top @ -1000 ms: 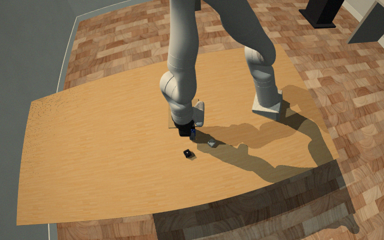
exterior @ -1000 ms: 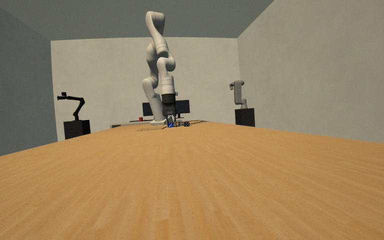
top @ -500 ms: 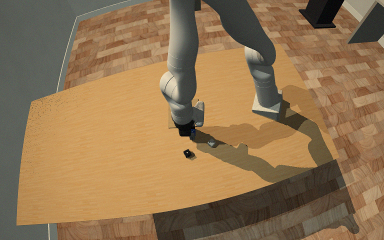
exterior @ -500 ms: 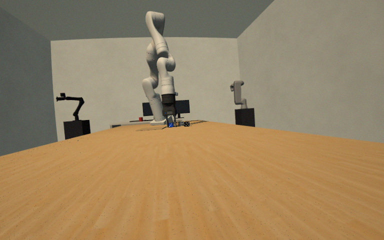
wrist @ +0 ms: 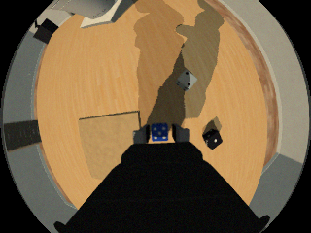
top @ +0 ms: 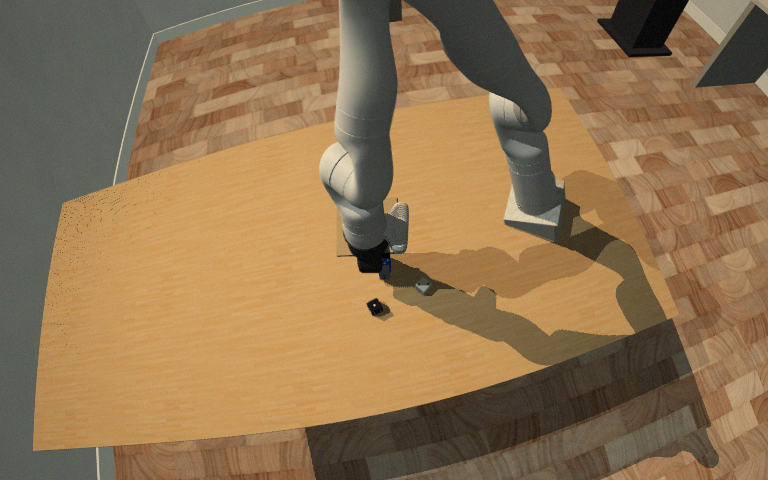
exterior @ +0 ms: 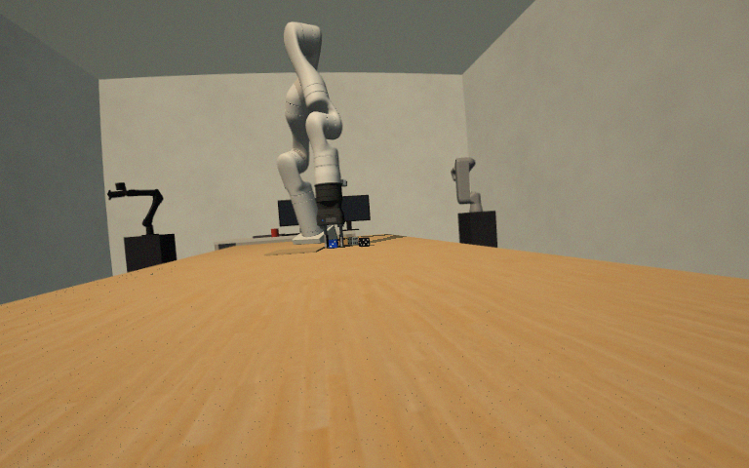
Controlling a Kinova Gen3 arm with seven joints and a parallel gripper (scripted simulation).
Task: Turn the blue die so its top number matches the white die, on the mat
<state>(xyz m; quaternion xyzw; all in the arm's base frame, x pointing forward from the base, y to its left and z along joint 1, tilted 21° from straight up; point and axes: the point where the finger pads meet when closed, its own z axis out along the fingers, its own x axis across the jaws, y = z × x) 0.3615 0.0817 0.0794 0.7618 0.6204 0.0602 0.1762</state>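
On the wooden tabletop [top: 169, 316], the blue die [wrist: 161, 132] sits just off the mat [wrist: 111, 139], between the wide, empty jaws of the gripper [wrist: 161, 135]. An off-centre squeeze could skid it toward the nearby white die [wrist: 187, 81].

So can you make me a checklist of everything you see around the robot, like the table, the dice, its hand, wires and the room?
Surface: wooden table, partly shaded by the arm.
Job's things: blue die between the open jaws, on the table just off the tan mat; white die and black die lie apart on the table, off the mat.
Clutter: nothing seen near the dice.
Grippers: gripper open, straddling the blue die, gripping nothing.
Cables: nothing seen.
Surroundings: parquet floor, grey walls, two other arms on black pedestals, a monitor behind.
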